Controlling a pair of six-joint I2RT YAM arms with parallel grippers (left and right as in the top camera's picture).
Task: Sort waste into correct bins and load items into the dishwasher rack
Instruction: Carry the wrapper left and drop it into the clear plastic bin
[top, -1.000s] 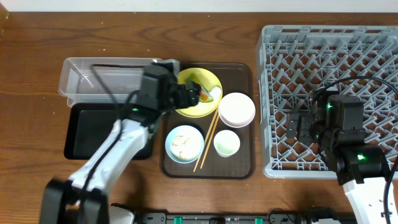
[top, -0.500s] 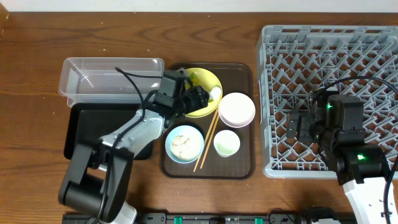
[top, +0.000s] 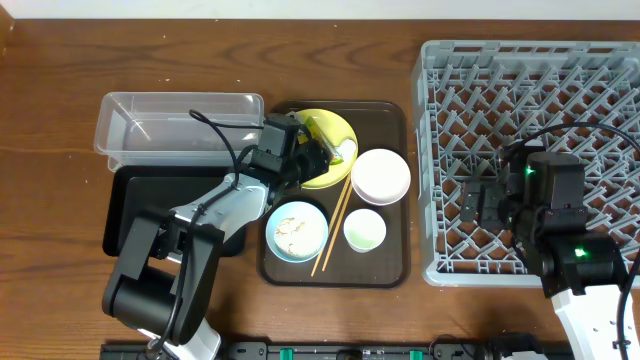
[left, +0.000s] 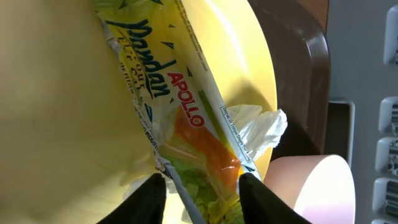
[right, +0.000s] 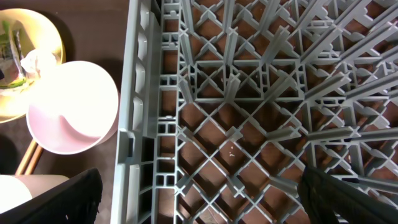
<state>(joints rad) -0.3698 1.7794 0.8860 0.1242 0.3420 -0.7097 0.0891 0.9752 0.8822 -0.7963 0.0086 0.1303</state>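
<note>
The green-and-orange snack wrapper (left: 180, 112) lies on the yellow plate (top: 340, 128), with a bit of white paper beside it. My left gripper (top: 322, 155) is low over the plate. Its fingers (left: 202, 199) are open, one on each side of the wrapper's end. The white bowl (top: 381, 176), light blue bowl (top: 318, 240) holding rice crumbs (top: 293, 229), pale green cup (top: 365, 231) and chopsticks (top: 335, 225) sit on the brown tray (top: 385, 265). My right gripper (top: 480, 205) is open and empty over the left side of the grey rack (top: 530, 60), as the right wrist view (right: 199, 199) shows.
The clear tub (top: 180, 120) stands left of the brown tray, with the black tray (top: 140, 215) in front of it. The rack's left wall (right: 140, 93) runs next to the white bowl (right: 71, 106).
My left gripper has dropped and shifted slightly over the yellow plate to the wrapper. The right arm has not moved.
</note>
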